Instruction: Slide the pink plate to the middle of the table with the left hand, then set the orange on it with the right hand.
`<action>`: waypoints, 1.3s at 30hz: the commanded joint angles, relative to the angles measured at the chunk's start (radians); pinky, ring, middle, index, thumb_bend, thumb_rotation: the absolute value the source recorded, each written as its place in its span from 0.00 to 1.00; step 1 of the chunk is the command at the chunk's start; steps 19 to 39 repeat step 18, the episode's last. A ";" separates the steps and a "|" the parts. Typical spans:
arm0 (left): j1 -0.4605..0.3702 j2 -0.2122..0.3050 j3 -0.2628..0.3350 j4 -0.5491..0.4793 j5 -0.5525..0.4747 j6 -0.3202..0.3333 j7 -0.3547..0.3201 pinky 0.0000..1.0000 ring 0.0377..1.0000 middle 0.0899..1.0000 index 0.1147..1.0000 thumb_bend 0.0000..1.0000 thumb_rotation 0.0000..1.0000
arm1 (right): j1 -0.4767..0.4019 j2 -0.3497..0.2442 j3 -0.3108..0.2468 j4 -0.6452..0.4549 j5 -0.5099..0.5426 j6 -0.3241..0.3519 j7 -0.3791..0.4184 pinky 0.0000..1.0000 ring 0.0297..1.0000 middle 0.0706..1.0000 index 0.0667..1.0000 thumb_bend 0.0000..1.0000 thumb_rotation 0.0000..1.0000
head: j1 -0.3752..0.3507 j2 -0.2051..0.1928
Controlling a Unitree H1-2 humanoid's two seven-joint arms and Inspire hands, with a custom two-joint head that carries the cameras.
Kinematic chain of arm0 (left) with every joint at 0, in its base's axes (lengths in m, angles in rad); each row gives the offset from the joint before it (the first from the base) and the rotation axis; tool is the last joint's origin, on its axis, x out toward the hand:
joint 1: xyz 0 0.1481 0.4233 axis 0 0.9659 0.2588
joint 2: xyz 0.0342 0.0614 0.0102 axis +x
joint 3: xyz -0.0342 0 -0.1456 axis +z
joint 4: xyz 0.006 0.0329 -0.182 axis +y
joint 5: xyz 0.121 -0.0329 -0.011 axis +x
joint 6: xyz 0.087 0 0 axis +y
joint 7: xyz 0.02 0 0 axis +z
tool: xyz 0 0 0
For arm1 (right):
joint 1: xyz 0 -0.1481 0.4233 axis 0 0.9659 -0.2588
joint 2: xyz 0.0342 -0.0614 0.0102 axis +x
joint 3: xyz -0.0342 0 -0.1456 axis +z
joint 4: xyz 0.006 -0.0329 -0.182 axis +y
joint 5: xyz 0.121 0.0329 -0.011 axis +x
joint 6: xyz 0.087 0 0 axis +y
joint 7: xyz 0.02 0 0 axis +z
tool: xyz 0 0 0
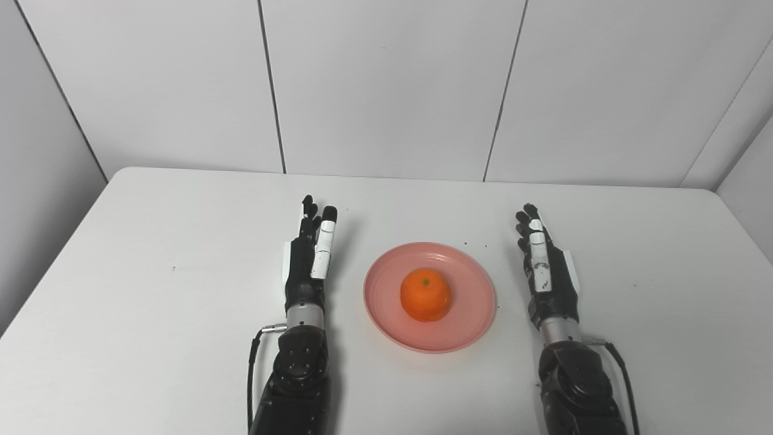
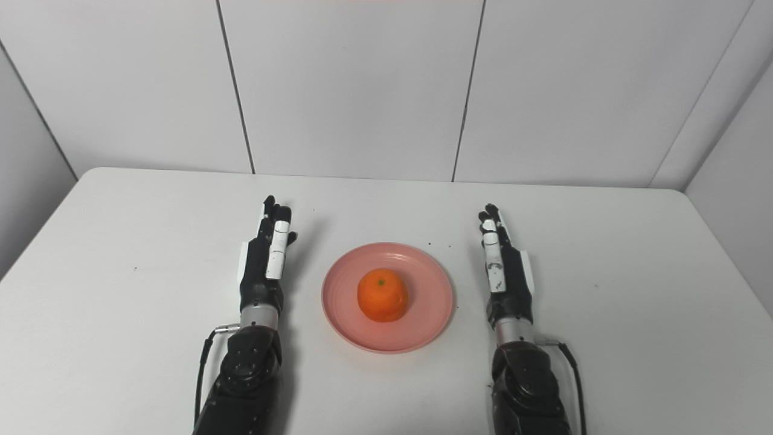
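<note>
A pink plate (image 1: 465, 314) lies in the middle of the white table, with an orange (image 1: 426, 294) resting on it, stem end up. My left hand (image 1: 311, 257) is open and empty, fingers stretched forward, just left of the plate and apart from it. My right hand (image 1: 543, 266) is open and empty, fingers stretched forward, just right of the plate and apart from it. The same scene shows in the right eye view: plate (image 2: 423, 314), orange (image 2: 382, 294), left hand (image 2: 267, 260), right hand (image 2: 504, 269).
The white table (image 1: 151, 272) ends at a grey panelled wall (image 1: 386, 84) behind. A few tiny dark specks lie on the table near the plate's far right rim.
</note>
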 commanded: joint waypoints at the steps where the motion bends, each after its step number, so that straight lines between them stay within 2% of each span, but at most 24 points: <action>1: 0.016 0.000 0.003 0.010 -0.011 0.063 -0.010 1.00 1.00 1.00 1.00 0.85 0.95 | 0.055 0.016 0.004 0.031 0.006 0.014 0.012 1.00 0.96 0.93 0.94 0.83 1.00 | 0.001 -0.001; 11: 0.018 0.000 0.003 0.020 -0.021 0.040 -0.026 1.00 1.00 1.00 1.00 0.84 0.94 | 0.056 0.017 0.000 0.029 0.013 0.018 0.012 1.00 0.96 0.93 0.95 0.82 1.00 | 0.000 0.002; 39: 0.020 0.004 -0.006 0.017 -0.015 0.050 -0.028 1.00 1.00 1.00 1.00 0.86 0.92 | 0.056 0.018 0.002 0.033 0.009 0.013 0.011 1.00 0.96 0.93 0.94 0.83 1.00 | -0.002 0.002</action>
